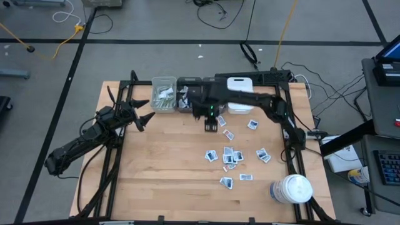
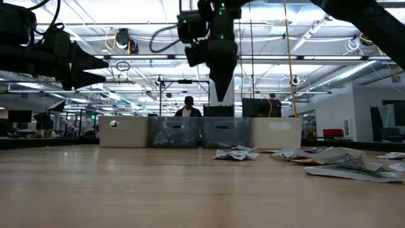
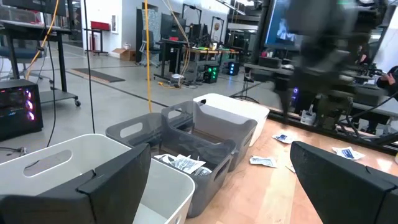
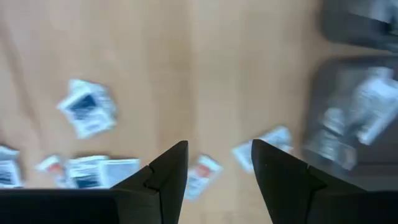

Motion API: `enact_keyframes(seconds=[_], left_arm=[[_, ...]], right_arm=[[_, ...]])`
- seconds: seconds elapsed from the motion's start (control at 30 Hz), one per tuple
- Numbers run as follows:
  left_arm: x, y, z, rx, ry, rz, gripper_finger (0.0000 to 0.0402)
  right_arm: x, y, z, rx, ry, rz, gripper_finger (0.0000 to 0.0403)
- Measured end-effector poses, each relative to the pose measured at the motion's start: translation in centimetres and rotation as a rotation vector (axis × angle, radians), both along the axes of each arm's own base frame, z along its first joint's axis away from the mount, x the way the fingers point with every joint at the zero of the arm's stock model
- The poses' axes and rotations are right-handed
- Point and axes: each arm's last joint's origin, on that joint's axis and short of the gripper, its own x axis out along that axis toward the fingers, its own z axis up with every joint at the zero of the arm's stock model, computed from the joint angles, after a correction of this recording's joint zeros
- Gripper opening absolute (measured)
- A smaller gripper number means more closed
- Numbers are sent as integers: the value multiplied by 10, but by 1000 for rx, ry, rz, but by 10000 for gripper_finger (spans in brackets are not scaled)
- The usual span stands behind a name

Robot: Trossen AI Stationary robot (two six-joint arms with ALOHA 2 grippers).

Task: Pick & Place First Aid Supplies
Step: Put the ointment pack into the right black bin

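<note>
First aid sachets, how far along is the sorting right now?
Partly done. Some supplies already lie in the grey bin and the clear bin at the table's far edge. The right gripper hangs open above the wood near the bins, with nothing between its fingers. The left gripper waits open at the left side. About a dozen sachets lie loose on the table.

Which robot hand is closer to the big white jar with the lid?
The right. The right gripper hangs above the table up-left of the jar; the left gripper waits much farther, near the opposite edge.
</note>
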Motion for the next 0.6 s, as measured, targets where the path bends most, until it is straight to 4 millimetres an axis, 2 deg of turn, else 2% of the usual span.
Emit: enact_keyframes(seconds=[0.1,0.37,0.6], left_arm=[[0,0,0,0,0,1,392],[0,0,0,0,0,1,392],[0,0,0,0,0,1,392]], right_arm=[[6,33,0,4,6,39,171],[4,124,11,7,-7,176,171],[-7,190,12,16,2,194,171]])
